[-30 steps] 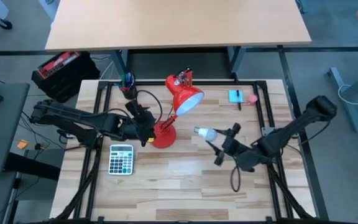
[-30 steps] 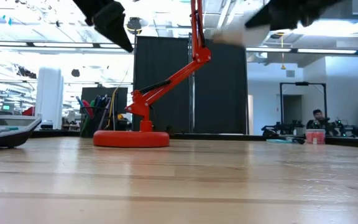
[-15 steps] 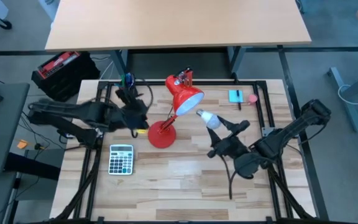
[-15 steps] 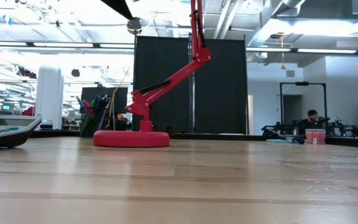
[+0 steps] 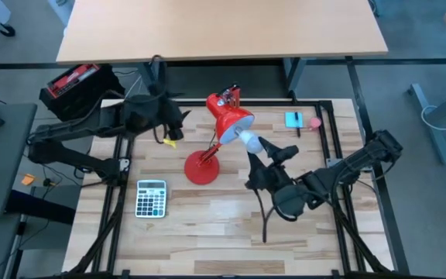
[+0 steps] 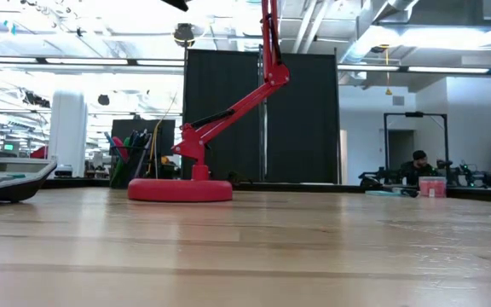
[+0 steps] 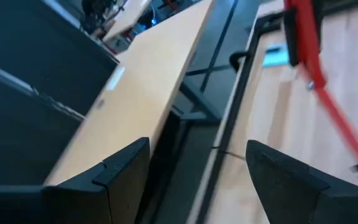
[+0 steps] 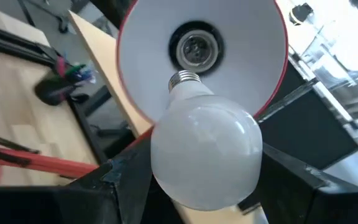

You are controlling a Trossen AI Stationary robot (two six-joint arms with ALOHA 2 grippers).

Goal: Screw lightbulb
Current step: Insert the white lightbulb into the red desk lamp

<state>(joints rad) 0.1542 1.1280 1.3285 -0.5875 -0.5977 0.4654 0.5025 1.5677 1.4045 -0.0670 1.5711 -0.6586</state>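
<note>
Right gripper (image 5: 259, 152), high view: fingers clamping the lightbulb (image 5: 249, 142), holding it at the mouth of the red lamp shade (image 5: 231, 122), above the table (image 5: 207, 232). Left gripper (image 5: 170, 124) is hovering near the table's far left edge, apart from the lamp base (image 5: 202, 167); calculator (image 5: 151, 198) is lying nearby.

Low view: lamp base (image 6: 180, 189) is sitting flat; a gripper tip is showing at the top edge.

Left wrist view: fingers (image 7: 114, 174) are standing apart, holding nothing.

Right wrist view: lightbulb (image 8: 205, 152) is pointing its threaded base at the socket (image 8: 195, 45), not yet seated.
</note>
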